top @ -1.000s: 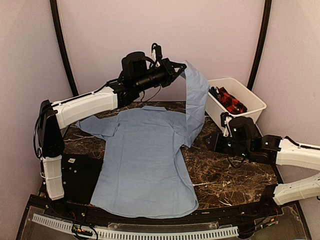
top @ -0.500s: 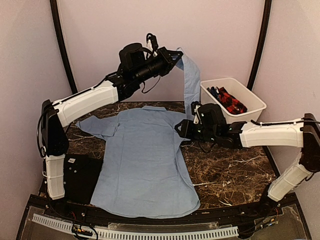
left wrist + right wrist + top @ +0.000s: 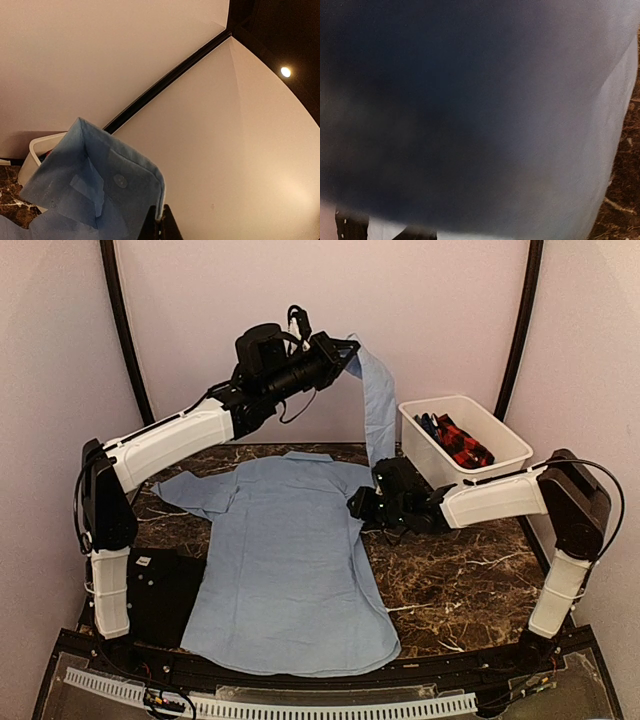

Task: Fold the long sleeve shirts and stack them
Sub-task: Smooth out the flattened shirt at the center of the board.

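Observation:
A light-blue long sleeve shirt (image 3: 290, 560) lies flat on the marble table, collar toward the back wall. My left gripper (image 3: 348, 355) is raised high at the back, shut on the cuff (image 3: 120, 180) of its right-hand sleeve (image 3: 378, 410). That sleeve hangs down taut to the shoulder. In the left wrist view the left gripper (image 3: 160, 222) pinches the cuff's edge. My right gripper (image 3: 362, 508) sits low at the foot of the hanging sleeve, against the shirt's shoulder, its jaws apart. Blurred blue cloth (image 3: 495, 125) fills the right wrist view.
A white bin (image 3: 505, 430) at the back right holds a red-black checked shirt (image 3: 462, 440) and something dark blue. A folded black shirt (image 3: 160, 590) lies at the front left, partly under the blue shirt's hem. The back wall stands close behind the left gripper.
My right arm has swung left from the table's right side to the base of the hanging sleeve. The left gripper has lifted the cuff a little higher and leftward, and the sleeve hangs straighter.

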Controlling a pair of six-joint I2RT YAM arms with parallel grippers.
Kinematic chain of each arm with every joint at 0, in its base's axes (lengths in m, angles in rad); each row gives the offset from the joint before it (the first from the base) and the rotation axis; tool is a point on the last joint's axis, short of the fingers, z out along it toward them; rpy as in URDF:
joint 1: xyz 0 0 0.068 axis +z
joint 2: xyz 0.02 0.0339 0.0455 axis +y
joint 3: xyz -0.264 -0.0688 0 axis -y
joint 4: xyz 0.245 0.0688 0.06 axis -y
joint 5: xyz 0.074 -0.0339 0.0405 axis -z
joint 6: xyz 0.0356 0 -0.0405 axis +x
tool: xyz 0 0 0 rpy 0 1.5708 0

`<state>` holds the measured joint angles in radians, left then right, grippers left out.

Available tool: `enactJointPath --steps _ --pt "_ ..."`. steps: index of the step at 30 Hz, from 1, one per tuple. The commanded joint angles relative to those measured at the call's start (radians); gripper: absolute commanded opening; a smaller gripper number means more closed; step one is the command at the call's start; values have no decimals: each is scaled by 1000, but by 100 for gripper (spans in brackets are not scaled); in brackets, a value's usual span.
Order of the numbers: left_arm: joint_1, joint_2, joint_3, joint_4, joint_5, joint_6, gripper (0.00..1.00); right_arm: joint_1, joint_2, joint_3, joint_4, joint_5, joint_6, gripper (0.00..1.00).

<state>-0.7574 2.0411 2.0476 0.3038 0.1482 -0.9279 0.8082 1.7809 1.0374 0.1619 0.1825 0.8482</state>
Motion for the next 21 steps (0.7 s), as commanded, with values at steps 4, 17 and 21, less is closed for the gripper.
enactJointPath --steps 4,17,21 --pt "31 -130 -61 -12 -6 49 0 -110 22 43 -81 78 7 49" --pt "84 -387 -460 12 -81 150 0 -185 6 56 -190 110 -72 51" --pt "85 -449 -574 3 -133 193 0 -184 -3 55 -200 85 -98 54"
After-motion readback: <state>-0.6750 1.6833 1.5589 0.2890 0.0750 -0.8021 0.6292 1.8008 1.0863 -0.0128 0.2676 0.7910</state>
